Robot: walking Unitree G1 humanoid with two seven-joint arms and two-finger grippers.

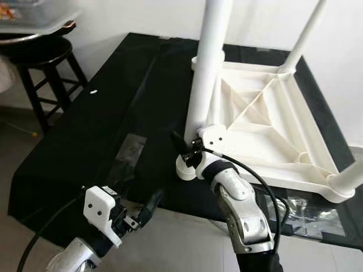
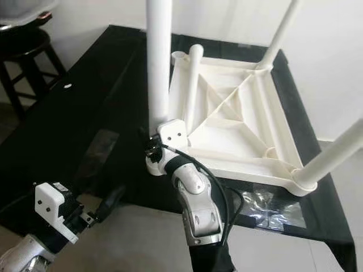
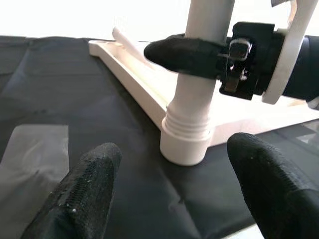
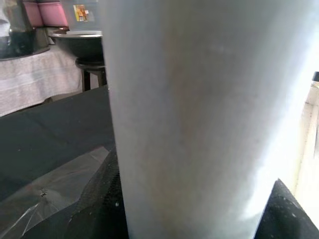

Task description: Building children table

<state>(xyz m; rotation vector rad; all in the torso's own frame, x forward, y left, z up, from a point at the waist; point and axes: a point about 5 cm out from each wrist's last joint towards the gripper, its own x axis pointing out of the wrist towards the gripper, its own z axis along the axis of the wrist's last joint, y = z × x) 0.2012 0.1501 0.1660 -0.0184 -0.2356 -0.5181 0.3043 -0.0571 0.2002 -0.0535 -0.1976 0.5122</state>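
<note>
The right gripper [image 1: 190, 148] is clasping the smooth white leg [image 1: 205, 73]; the left wrist view is showing its ribbed threads, left gripper [image 3: 174, 194] spread wide.

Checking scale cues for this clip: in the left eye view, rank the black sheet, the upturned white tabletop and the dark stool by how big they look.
1. Black sheet, clearly largest.
2. White tabletop.
3. Dark stool, smallest as seen, though it is cut off by the frame edge and sits farther back, so its true rank is unsure.
</note>
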